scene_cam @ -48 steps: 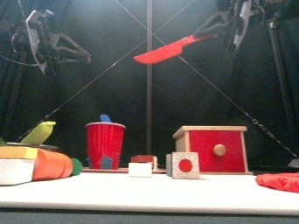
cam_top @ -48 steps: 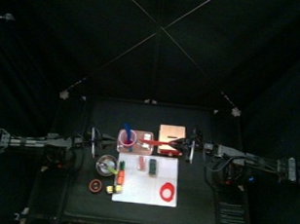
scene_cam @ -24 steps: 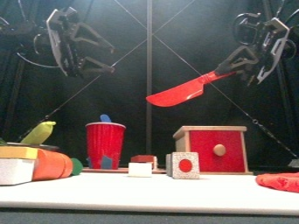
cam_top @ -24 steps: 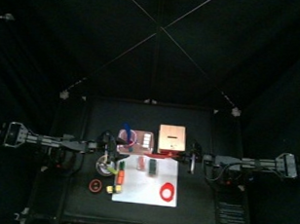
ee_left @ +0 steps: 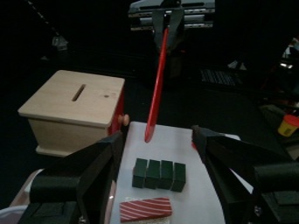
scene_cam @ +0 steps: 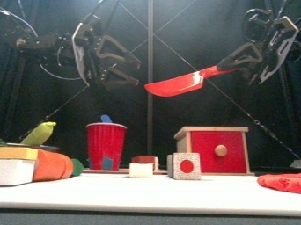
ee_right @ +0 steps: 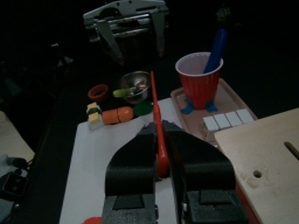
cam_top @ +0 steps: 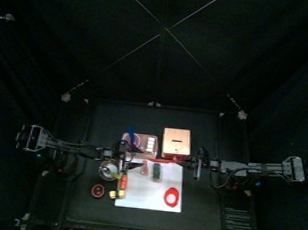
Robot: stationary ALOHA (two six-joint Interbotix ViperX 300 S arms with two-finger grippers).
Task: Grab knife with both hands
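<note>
Right gripper (scene_cam: pixel 249 60) pinching red knife (scene_cam: pixel 179 83) by its handle, blade tip in open air, left gripper (scene_cam: pixel 104 60) spread wide just beside it, not touching, handle hidden between jaws

Top view: high overhead, facing straight down; table (cam_top: pixel 153 122) small at centre, curtains filling the rest, detail probably too fine to read.
Front view: table height at the front edge, facing level across; red cup (scene_cam: pixel 106 144) and wooden box (scene_cam: pixel 213 150) near and large.
Left wrist view: close, facing toward 3 o'clock of the top view, sharing the wooden box.
Right wrist view: close, facing toward 9 o'clock, sharing the red cup.
</note>
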